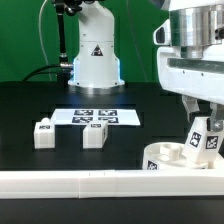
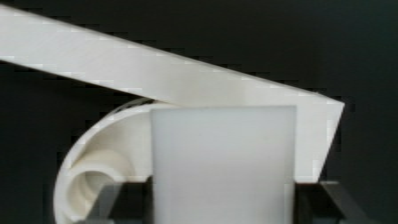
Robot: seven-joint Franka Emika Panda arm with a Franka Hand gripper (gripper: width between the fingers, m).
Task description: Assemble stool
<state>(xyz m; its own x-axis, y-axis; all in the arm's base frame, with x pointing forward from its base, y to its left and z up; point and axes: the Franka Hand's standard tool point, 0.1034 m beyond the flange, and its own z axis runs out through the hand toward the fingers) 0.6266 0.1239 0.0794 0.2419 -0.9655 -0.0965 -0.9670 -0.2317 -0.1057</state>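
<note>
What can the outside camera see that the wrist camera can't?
Only the exterior view shows two loose stool legs, the marker board and the arm's base. Only the wrist view shows the dark fingertips pinching the sides of the held leg up close. Both show that leg in the end effector, the round seat near it and the long white rail.

Rail [image 1: 90,183] crowds the seat [image 1: 160,157]; table [image 1: 140,133] toward the marker board [image 1: 95,116] — open.

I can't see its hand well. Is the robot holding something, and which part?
Yes. The tool pinches one white stool leg by its top end, squeezed on two opposite sides, above the round seat.
</note>
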